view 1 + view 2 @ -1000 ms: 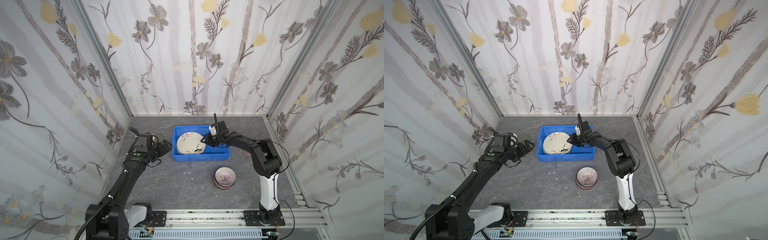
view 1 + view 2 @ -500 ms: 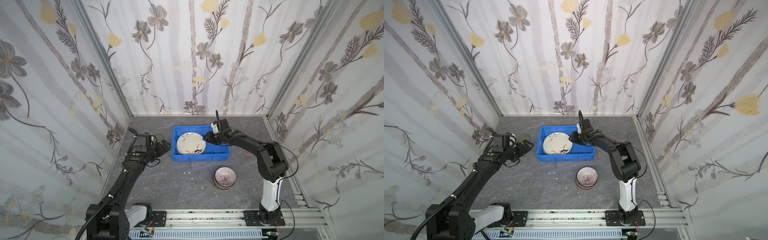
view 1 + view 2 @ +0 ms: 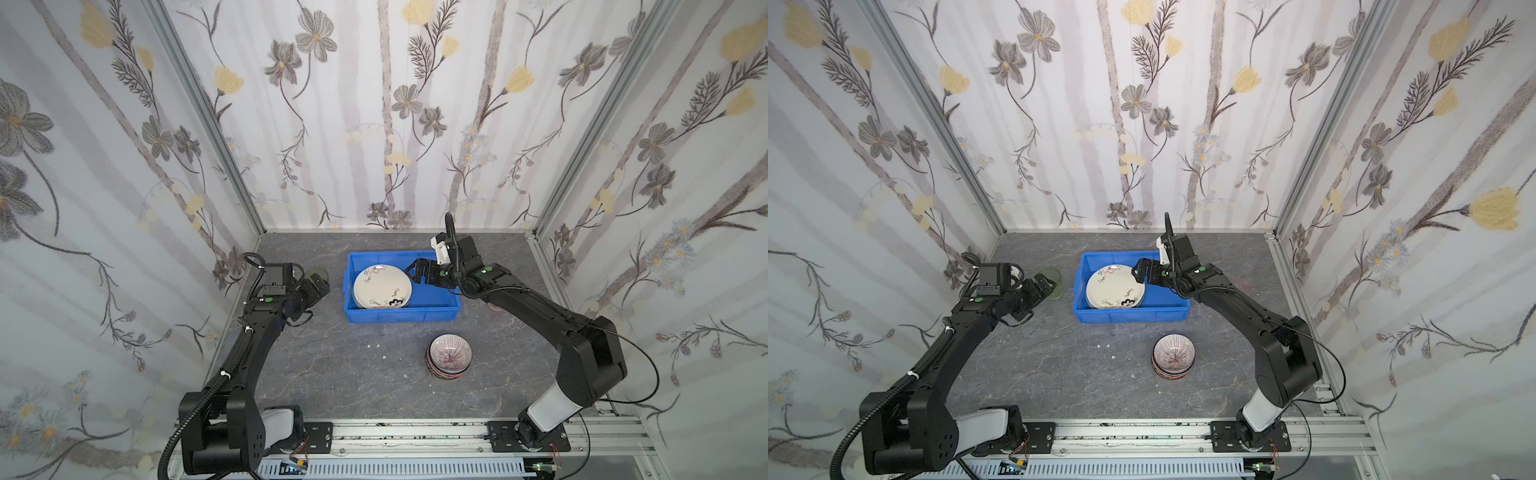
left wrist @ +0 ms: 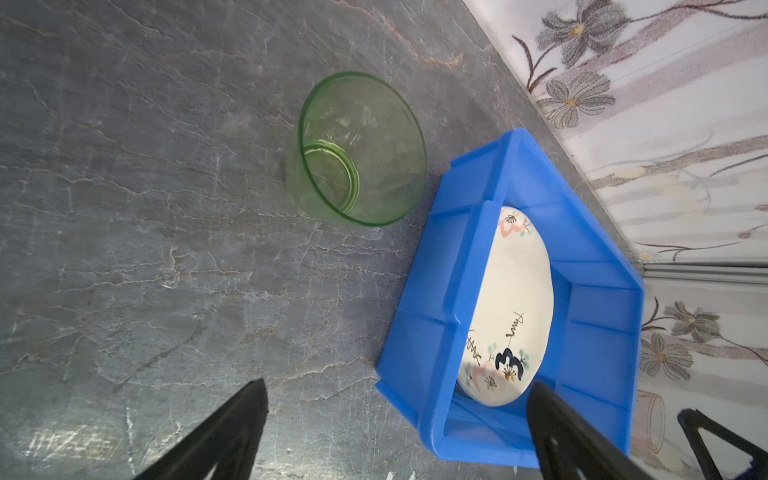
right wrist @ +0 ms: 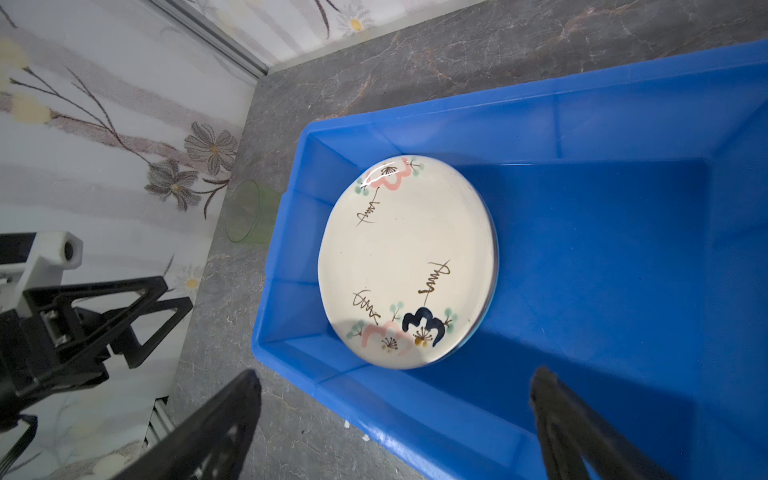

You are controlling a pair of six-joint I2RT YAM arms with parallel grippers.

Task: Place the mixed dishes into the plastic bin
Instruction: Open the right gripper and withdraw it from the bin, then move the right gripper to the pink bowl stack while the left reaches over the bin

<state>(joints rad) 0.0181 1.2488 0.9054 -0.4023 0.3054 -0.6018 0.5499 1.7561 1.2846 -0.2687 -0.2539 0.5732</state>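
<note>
The blue plastic bin (image 3: 403, 313) (image 3: 1129, 314) stands at the back middle of the table. In its left half lies a cream plate (image 3: 382, 286) (image 3: 1115, 286) (image 5: 407, 257) (image 4: 515, 299), with another plate's rim showing under it. My right gripper (image 3: 414, 270) (image 3: 1139, 270) (image 5: 395, 373) hangs open over the bin, just right of the plate, holding nothing. My left gripper (image 3: 322, 286) (image 3: 1050, 283) (image 4: 399, 386) is open beside the bin's left wall. An upright green tumbler (image 3: 318, 273) (image 3: 1052, 277) (image 4: 361, 149) stands just beyond it. A stack of radial-striped bowls (image 3: 449, 356) (image 3: 1173, 356) sits in front of the bin.
A pink tumbler (image 4: 650, 419) stands upright past the bin's right end, under the right arm. The bin's right half (image 5: 602, 249) holds nothing. Flowered walls close in the back and sides, and a metal rail (image 3: 415, 436) runs along the front.
The right gripper has opened and let go of the cream plate, which lies flat in the bin. The left arm has barely moved.
</note>
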